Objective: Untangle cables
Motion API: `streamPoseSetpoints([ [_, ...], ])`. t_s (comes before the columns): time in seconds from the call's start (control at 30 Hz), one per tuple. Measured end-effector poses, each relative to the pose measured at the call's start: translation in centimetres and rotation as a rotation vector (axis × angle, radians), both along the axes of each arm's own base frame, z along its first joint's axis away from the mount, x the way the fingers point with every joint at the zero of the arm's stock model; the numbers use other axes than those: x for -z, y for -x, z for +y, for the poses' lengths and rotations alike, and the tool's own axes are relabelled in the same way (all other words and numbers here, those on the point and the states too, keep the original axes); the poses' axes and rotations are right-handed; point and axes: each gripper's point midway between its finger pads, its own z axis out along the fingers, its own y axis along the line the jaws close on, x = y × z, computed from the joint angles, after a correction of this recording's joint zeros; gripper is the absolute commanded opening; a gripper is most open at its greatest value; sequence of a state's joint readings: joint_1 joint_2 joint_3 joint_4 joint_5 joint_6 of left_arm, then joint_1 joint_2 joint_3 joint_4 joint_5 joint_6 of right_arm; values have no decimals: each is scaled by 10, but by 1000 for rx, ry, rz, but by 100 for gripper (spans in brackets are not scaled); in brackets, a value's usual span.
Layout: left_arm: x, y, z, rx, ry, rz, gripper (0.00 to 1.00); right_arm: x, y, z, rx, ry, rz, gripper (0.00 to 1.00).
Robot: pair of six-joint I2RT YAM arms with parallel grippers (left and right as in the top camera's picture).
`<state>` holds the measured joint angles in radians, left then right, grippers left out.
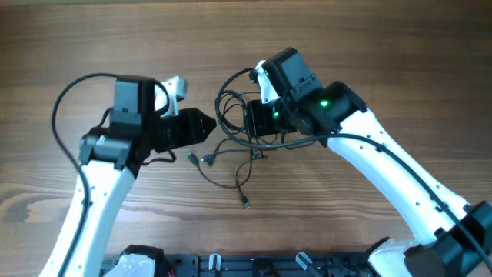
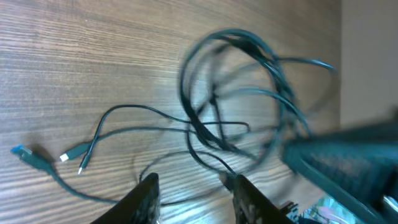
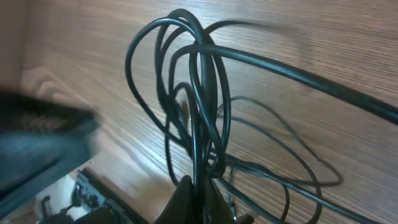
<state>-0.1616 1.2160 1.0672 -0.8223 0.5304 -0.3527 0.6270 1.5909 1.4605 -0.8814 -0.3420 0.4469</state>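
Though blur smears the cables (image 2: 198,127), the right claw (image 3: 196,190) clamps them; the left claw (image 2: 194,196) gapes.

No text, label, brand or number can be read on the cables (image 1: 231,141) or anywhere else; the only signs are small green lights (image 1: 324,102) glowing on the right arm (image 1: 369,150), right of centre in the overhead view.
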Motion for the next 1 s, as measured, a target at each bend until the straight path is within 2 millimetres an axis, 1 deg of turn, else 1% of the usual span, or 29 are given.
streamPoseSetpoints([
  [0.03, 11, -7, -1, -1, -6, 25, 49, -3, 1, 0, -4, -8, -4, 4],
  [0.1, 18, -15, -2, 0, -8, 30, 52, -8, 3, 1, -13, -23, -8, 4],
  [0.23, 30, -33, -5, 0, -7, 22, 52, -10, 6, 3, -25, -36, -4, 4],
  [0.3, 30, -41, -6, 0, -4, 1, 52, -10, 6, 3, -26, -37, -4, 4],
  [0.43, 22, -51, -8, 0, 6, -58, 50, -10, 7, 3, -28, -39, -1, 4],
  [0.6, 16, -59, -10, 1, 14, -101, 41, -11, 9, 5, -44, -50, 2, 4],
  [0.7, 27, -59, -13, 5, 11, -64, 26, -11, 9, 6, -50, -51, 0, 4],
  [0.73, 33, -59, -16, 17, 6, -50, 17, -11, 9, 6, -51, -51, 0, 4],
  [0.77, 40, -57, -21, 29, 4, -26, 11, -11, 9, 6, -51, -51, 0, 4],
  [0.83, 48, -56, -27, 47, 1, -6, 4, -13, 9, 5, -52, -52, -3, 4],
  [0.9, 52, -58, -30, 55, -1, -2, 4, -17, 10, 5, -52, -59, -12, 4],
  [1.0, 53, -62, -29, 46, -11, -18, 4, -28, 13, 2, -49, -72, -38, 4],
])
